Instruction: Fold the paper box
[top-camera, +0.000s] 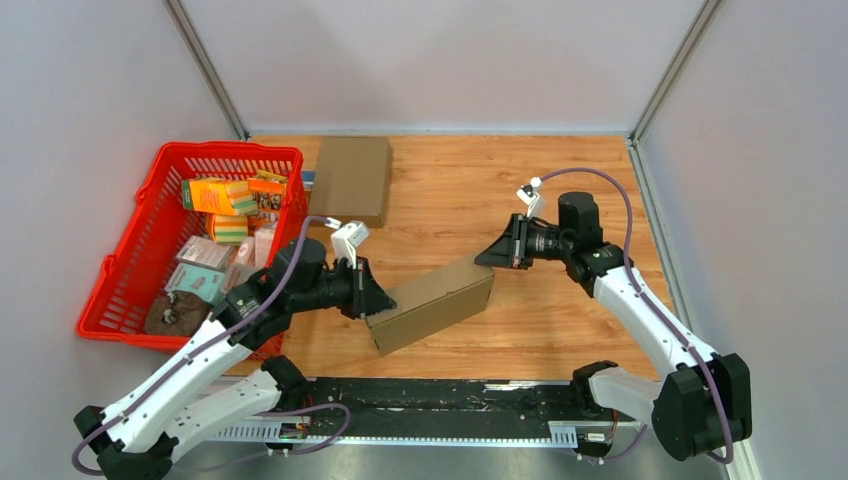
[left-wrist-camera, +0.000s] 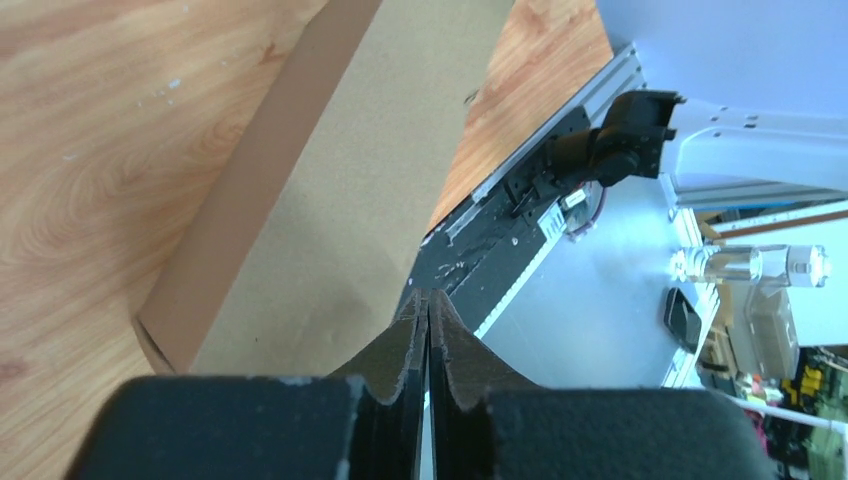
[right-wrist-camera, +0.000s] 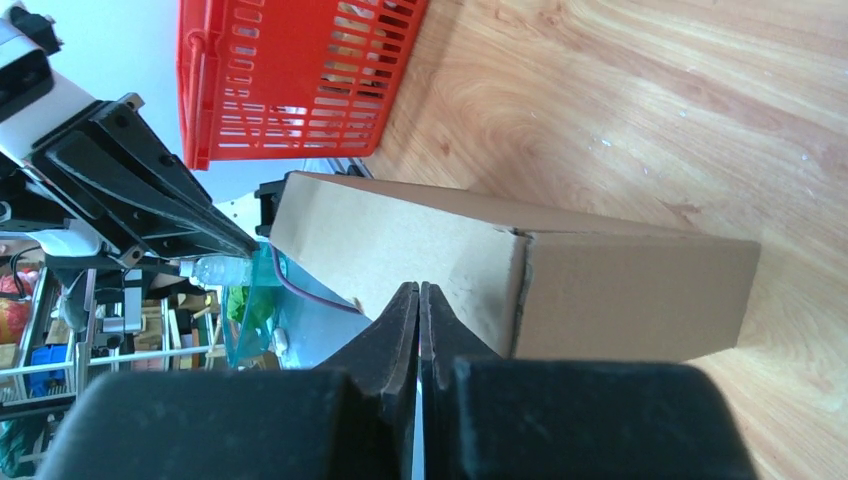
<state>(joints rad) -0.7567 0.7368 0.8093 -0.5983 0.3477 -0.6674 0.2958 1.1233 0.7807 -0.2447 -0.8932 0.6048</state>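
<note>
A brown paper box (top-camera: 432, 302), folded into a long closed block, lies slanted on the wooden table between my two arms. My left gripper (top-camera: 383, 303) is shut and empty, its tip at the box's near left end. My right gripper (top-camera: 484, 258) is shut and empty, its tip at the box's far right corner. In the left wrist view the box (left-wrist-camera: 330, 170) stretches away past the closed fingertips (left-wrist-camera: 428, 298). In the right wrist view the box (right-wrist-camera: 560, 270) lies just beyond the closed fingertips (right-wrist-camera: 419, 290).
A second flat brown box (top-camera: 352, 178) lies at the back of the table. A red basket (top-camera: 130, 258) with packaged goods stands at the left, also in the right wrist view (right-wrist-camera: 290, 75). A black rail (top-camera: 440, 400) runs along the near edge.
</note>
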